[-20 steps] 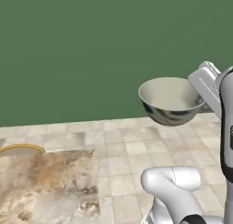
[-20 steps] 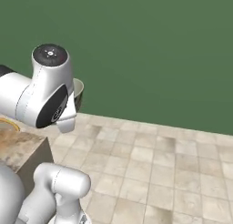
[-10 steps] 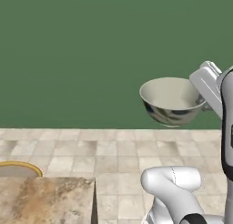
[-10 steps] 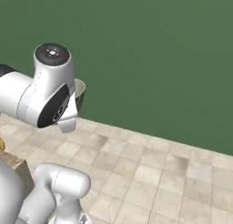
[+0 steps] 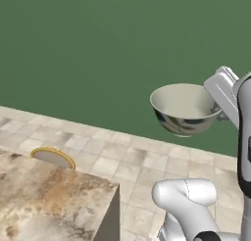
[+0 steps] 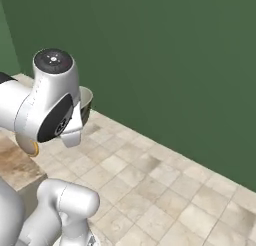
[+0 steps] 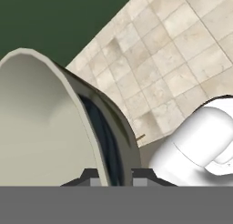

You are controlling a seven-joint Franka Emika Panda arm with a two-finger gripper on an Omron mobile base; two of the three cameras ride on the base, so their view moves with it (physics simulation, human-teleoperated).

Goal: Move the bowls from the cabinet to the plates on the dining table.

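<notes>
Green wall fills the background, with pale stone floor tiles below it. At 7 o'clock in my left base view sits a corner of the mottled desk, and a yellow-framed stool peeks over its far edge.

My arm carries the larger grey-white bowl high in the air, well apart from the desk and off past its corner. It rides roughly level, mouth up.

Fingers pinch the bowl's rim, one on each face of the wall, as the hand view shows at 6 o'clock; the grip takes only a thin bite of that rim.

No plate in sight from here, so I judge this as mid-transit.

Risk, as I read it: a heavy bowl cantilevered from one rim point could pivot or slip if I swing or brake hard. Coming in low, its underside could clip the desk edge.
</notes>
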